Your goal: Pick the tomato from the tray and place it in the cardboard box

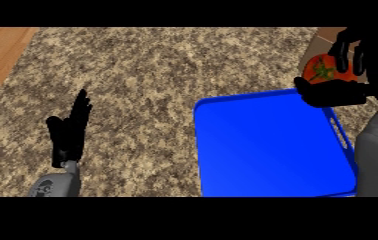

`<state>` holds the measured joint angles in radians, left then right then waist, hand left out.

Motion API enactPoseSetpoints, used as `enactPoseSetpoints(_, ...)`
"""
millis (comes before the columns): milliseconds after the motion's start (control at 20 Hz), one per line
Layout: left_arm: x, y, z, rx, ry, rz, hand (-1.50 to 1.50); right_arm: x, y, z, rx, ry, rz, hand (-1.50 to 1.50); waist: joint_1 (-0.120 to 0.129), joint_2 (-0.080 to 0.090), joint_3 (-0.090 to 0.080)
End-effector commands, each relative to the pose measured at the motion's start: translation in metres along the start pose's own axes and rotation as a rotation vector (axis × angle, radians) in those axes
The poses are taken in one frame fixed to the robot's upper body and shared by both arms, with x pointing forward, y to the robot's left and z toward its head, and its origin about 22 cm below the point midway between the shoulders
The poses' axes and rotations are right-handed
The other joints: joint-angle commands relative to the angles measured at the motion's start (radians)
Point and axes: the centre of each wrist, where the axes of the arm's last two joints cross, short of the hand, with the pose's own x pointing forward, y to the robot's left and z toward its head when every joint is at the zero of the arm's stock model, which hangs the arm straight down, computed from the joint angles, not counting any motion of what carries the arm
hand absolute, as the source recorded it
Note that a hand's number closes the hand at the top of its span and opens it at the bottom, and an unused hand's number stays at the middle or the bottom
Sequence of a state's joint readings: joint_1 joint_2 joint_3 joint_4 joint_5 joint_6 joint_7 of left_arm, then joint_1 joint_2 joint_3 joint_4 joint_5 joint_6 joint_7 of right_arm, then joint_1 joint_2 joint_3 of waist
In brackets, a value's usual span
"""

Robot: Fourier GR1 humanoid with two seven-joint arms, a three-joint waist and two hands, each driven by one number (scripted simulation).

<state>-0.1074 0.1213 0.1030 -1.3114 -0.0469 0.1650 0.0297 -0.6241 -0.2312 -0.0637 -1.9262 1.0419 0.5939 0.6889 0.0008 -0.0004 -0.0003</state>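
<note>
Right hand (336, 91), upper right of the frame: fingers and thumb curled round the tomato (322, 70), which is held clear of the tray (269, 149) and above its far right corner. The tomato sits over a brown cardboard surface at the frame's upper right edge, judged to be the cardboard box (322, 40); only a corner of it shows, so its walls and opening cannot be confirmed.

Left hand (68, 134), lower left: open, fingers straight and upward, resting over the bench (162, 69), well apart from the work.

Risks, as judgement: with the box largely out of frame, release position is hard to verify; letting go too near the tray side could put the tomato on the box wall or back onto the tray. A round, smooth fruit would likely roll on landing.

Materials: tomato red-orange, glossy, rounded, green stem star facing up. Tray bright blue, smooth, rectangular, raised rim, slot handle on the right side. Bench speckled granite-like stone, brown and grey; a strip of wood shows at upper left.
</note>
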Motion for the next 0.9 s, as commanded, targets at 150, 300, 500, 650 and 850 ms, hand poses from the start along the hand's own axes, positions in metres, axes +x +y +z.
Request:
enactPoseSetpoints(150, 0.003, -0.022, 0.014, 0.004, -0.009, 0.004, 0.0, -0.044, -0.012, -0.049, -0.089, 0.039, -0.054, 1.5, 0.007, 0.001, 0.001)
enactPoseSetpoints(300, 0.006, 0.018, 0.0, -0.006, -0.013, 0.003, 0.0, -0.065, 0.0, -0.079, -0.074, 0.063, -0.069, 1.5, 0.012, 0.003, 0.0)
enactPoseSetpoints(500, 0.004, -0.002, -0.007, -0.013, -0.018, 0.002, 0.0, -0.095, 0.022, -0.105, -0.065, 0.051, -0.134, 1.5, 0.011, 0.006, 0.001)
enactPoseSetpoints(650, -0.009, -0.006, 0.014, -0.023, -0.009, 0.0, 0.0, -0.122, 0.037, -0.123, -0.068, 0.066, -0.09, 1.5, 0.023, 0.008, 0.001)
enactPoseSetpoints(850, 0.01, 0.0, -0.006, -0.039, -0.011, 0.011, 0.0, -0.129, 0.031, -0.153, -0.068, 0.075, -0.137, 1.5, 0.029, 0.01, 0.001)
